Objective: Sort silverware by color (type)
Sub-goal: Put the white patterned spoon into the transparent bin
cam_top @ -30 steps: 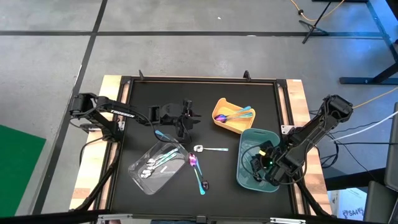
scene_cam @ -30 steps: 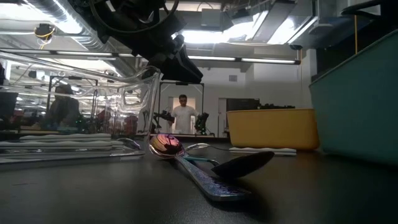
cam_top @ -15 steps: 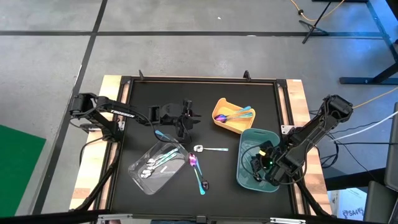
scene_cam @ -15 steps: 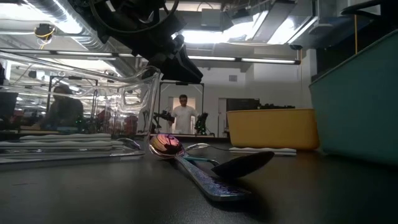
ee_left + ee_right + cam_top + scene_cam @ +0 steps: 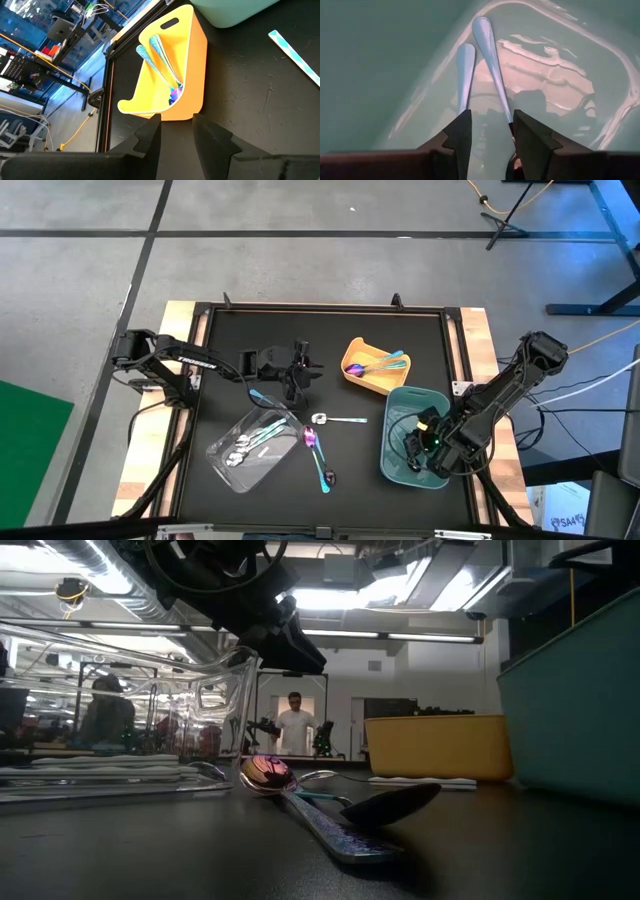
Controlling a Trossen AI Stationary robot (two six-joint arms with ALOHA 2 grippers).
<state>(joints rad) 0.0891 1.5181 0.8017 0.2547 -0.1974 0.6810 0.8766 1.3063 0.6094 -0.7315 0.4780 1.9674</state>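
My right gripper (image 5: 413, 448) (image 5: 491, 135) stands open inside the teal tray (image 5: 432, 394), pointing steeply down. Two teal-handled utensils (image 5: 487, 45) (image 5: 465, 70) lie on the tray's floor; the longer one's end runs in between the fingers. My left gripper (image 5: 297, 380) (image 5: 176, 137) hovers open and holds nothing, near the table's middle, facing the yellow tray (image 5: 372, 368) (image 5: 192, 60). On the table lie a silver spoon (image 5: 336, 420), an iridescent purple spoon (image 5: 310, 438) (image 5: 265, 772) and a dark-headed teal-handled spoon (image 5: 323, 471) (image 5: 390, 805).
The yellow tray holds iridescent spoons (image 5: 162, 62). A clear tray (image 5: 250, 446) at the near left holds silver spoons. One blue spoon (image 5: 262, 397) lies beside its far corner. A person (image 5: 295, 725) stands in the room beyond the table.
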